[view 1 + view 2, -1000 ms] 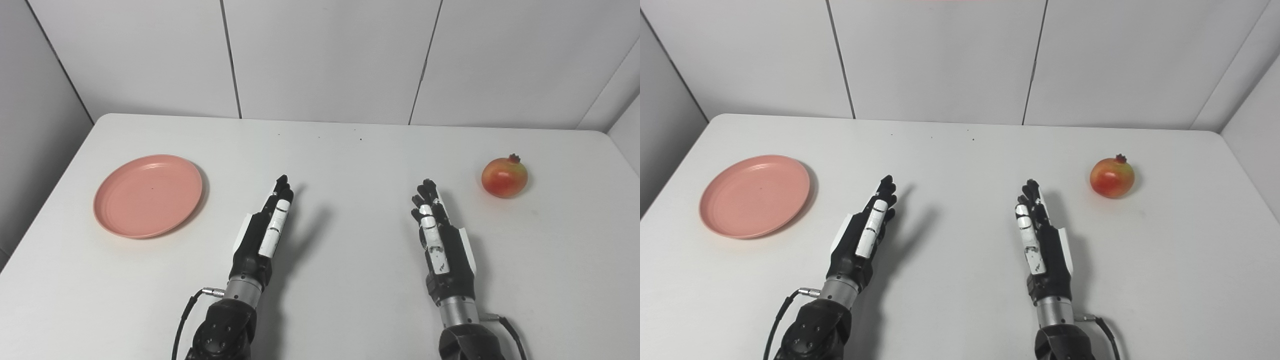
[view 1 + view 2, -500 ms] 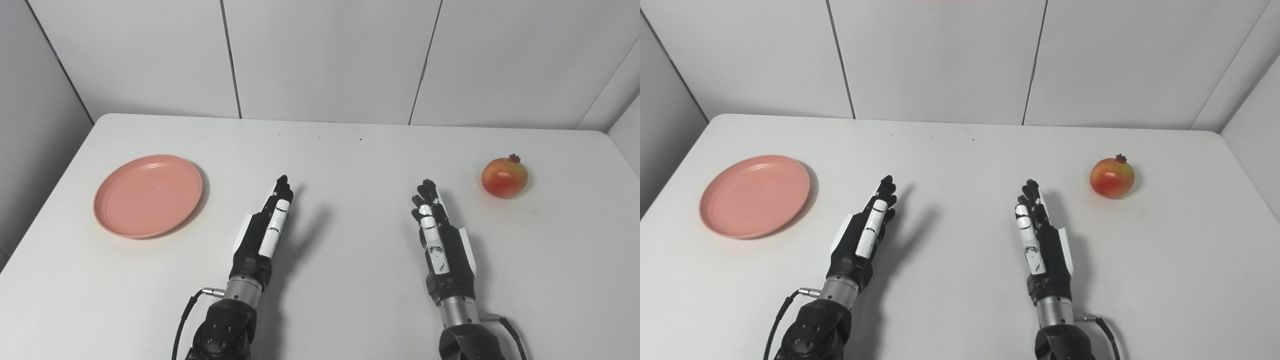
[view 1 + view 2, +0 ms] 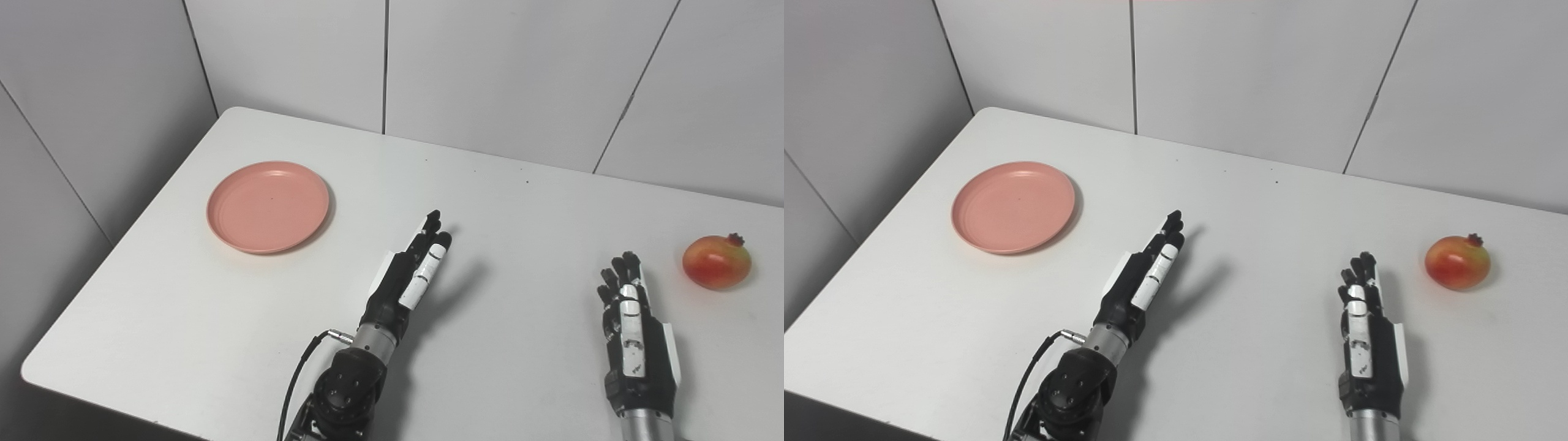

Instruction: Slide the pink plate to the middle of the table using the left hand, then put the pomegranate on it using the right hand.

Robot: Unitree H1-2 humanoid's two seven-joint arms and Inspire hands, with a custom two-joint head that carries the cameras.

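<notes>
The left robot hand (image 3: pixel 409 280) is raised over the white surface (image 3: pixel 184 318) with its fingers (image 3: pixel 429 242) straight, held side by side and pointing toward 1 o'clock; it grips nothing, and its dark shadow falls on the surface just to its right. The right robot hand (image 3: pixel 634 334) is stretched out the same way, fingers extended toward 12 o'clock and a little spread at the tips, holding nothing. The two hands are well apart from each other, and neither touches any object. From the left robot hand, the pink plate (image 3: pixel 268 206) lies at about 10 o'clock, well apart from it, flat and right side up near the far left part of the surface, with nothing in it. From the right robot hand, the pomegranate (image 3: pixel 716 261) sits at about 1 o'clock, near the fingertips but clear of them, resting on the surface close to the picture's right edge, its small dark crown pointing up and to the right. Grey wall panels (image 3: pixel 490 73) stand behind the surface.
</notes>
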